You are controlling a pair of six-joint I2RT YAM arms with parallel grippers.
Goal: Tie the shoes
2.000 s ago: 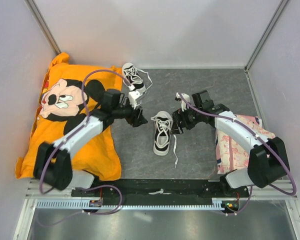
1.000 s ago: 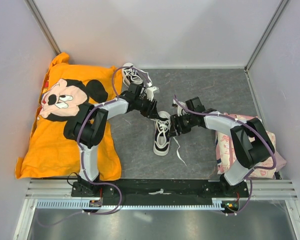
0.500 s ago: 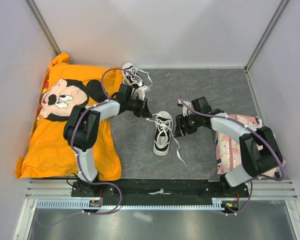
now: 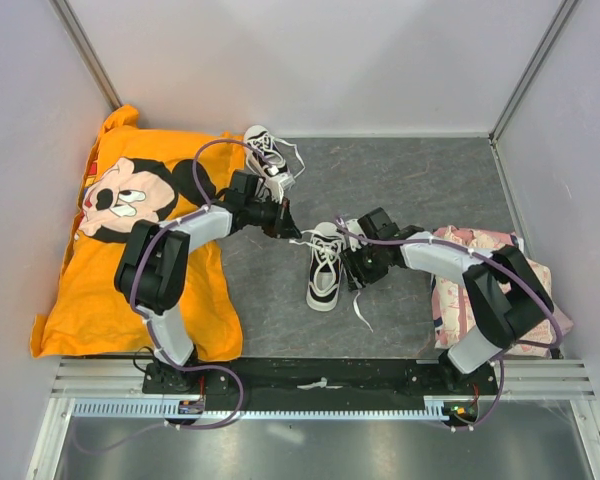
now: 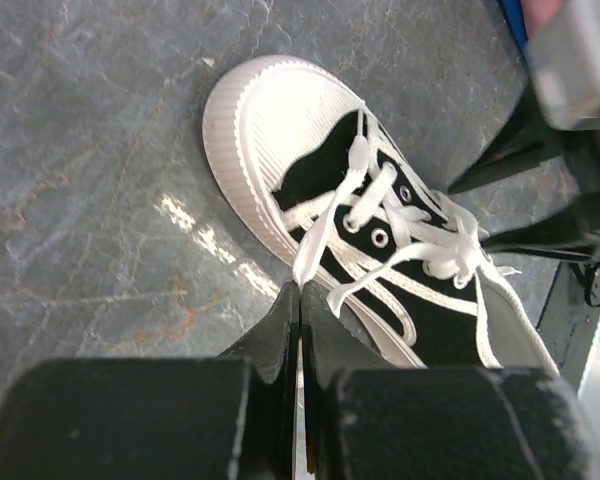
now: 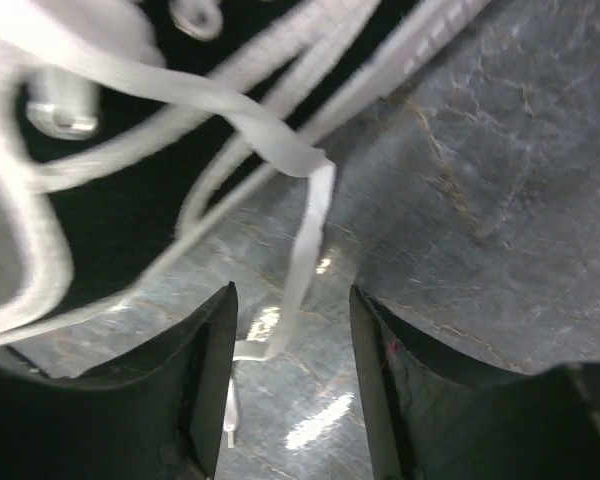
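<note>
**Pinching a lace at the middle sneaker**

From where I stand, the left tool (image 4: 286,228) is clamped tight on a lace (image 5: 318,228) leading off the middle sneaker (image 4: 323,266). That sneaker lies on the grey table (image 4: 410,190), white toe cap pointing away from the arm bases. The right tool (image 4: 356,268) sits close at its other side, jaws apart, with a loose lace (image 6: 304,240) hanging ungripped between its fingers. The second sneaker (image 4: 265,152) rests farther back, just beside an orange cartoon cloth (image 4: 130,290).
</note>
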